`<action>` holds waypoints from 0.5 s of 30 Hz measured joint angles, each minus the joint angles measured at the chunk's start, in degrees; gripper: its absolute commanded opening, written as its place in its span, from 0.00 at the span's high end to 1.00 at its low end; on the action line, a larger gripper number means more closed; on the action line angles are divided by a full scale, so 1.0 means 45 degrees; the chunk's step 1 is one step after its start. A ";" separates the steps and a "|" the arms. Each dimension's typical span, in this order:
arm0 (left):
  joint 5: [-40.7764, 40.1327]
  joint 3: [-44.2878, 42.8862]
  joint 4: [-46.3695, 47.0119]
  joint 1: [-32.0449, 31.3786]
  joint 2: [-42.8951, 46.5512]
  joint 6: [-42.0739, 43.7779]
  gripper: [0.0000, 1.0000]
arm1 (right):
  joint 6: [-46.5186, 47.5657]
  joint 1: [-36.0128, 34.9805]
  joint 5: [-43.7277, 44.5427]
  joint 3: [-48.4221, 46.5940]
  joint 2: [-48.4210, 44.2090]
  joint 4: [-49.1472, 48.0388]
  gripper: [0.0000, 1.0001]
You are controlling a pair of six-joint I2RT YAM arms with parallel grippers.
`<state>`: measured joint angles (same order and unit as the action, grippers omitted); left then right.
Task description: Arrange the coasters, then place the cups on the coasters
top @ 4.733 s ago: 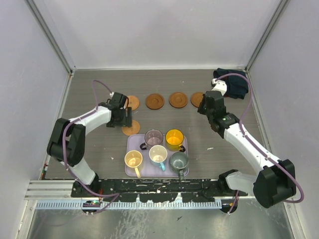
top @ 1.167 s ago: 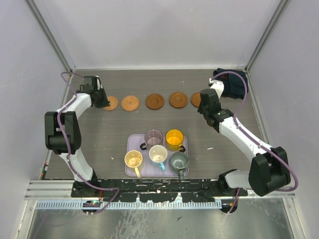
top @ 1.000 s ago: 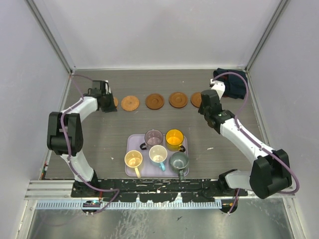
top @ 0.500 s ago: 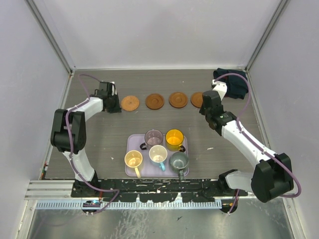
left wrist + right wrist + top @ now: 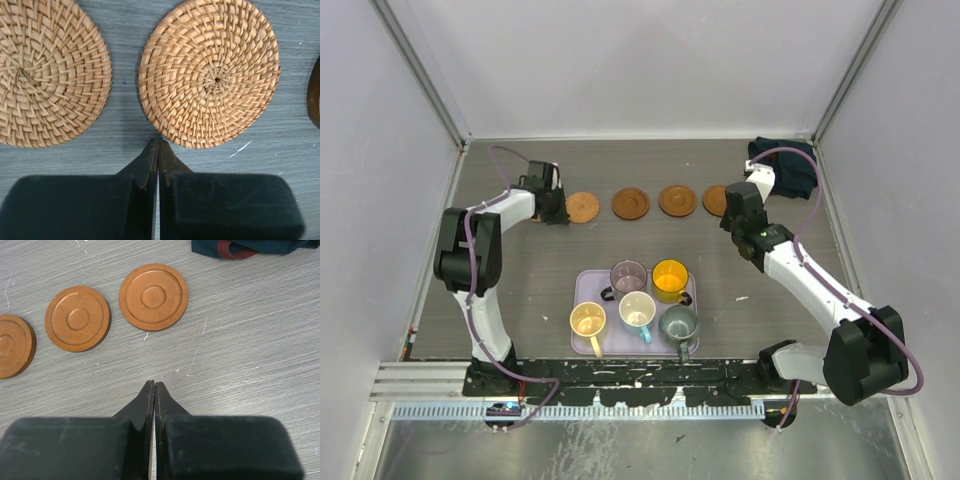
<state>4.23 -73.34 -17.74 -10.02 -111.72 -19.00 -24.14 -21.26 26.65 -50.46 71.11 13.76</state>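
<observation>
Stray coaster has joined the row: coasters (image 5: 631, 203) line the rear worktop (image 5: 520, 290). Left pincer (image 5: 158, 146) and right pincer (image 5: 154, 386) are pressed together, empty. Cups (image 5: 638, 310) sit on the lavender tray (image 5: 585, 282).

The grey wood-grain bench (image 5: 520, 290) carries a row of round brown coasters (image 5: 631, 203) running parallel to its far edge, from near the left edge towards the far right corner (the woven coasters (image 5: 209, 80) are at the left end of the row, the ringed coasters (image 5: 153, 296) are smooth). A dark folded cloth (image 5: 790, 170) lies in the far right corner. A lavender tray (image 5: 582, 283) sits near the middle of the near edge, with a small white scrap (image 5: 741, 298) on the bare surface to its right.
</observation>
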 measured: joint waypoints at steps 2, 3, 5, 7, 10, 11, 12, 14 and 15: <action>0.0010 -0.0199 -0.0010 -0.0029 -0.0151 0.0000 1.00 | 0.0000 0.0000 0.0034 0.0000 0.0029 0.0005 0.97; 0.0010 -0.0291 -0.0019 -0.0049 -0.0214 0.0005 1.00 | 0.0000 0.0000 0.0049 0.0000 0.0039 0.0005 0.97; 0.0005 -0.0413 -0.0015 -0.0092 -0.0306 0.0024 1.00 | 0.0000 0.0000 0.0068 0.0000 0.0044 0.0005 0.97; 0.0005 -0.0525 -0.0024 -0.0160 -0.0389 0.0039 1.00 | 0.0000 0.0000 0.0068 0.0000 0.0044 0.0005 0.97; 0.0005 -0.0724 -0.0034 -0.0277 -0.0539 0.0053 1.00 | 0.0000 0.0000 0.0073 0.0000 0.0092 0.0000 0.97; 0.0005 -0.0787 -0.0034 -0.0311 -0.0588 0.0063 1.00 | 0.0000 0.0000 0.0073 0.0000 0.0117 0.0000 0.97; 0.0005 -0.0874 -0.0039 -0.0359 -0.0651 0.0073 1.00 | 0.0000 0.0000 0.0073 0.0000 0.0146 0.0005 0.97; -0.0005 -0.0981 -0.0053 -0.0418 -0.0719 0.0087 1.00 | 0.0000 0.0000 0.0073 0.0000 0.0175 0.0000 0.97; -0.0024 -0.0986 -0.0053 -0.0442 -0.0724 0.0087 1.00 | 0.0000 0.0000 0.0073 0.0000 0.0175 0.0005 0.97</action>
<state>4.12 -77.78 -17.98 -12.01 -114.98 -18.61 -24.14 -21.26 26.98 -50.46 71.90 13.78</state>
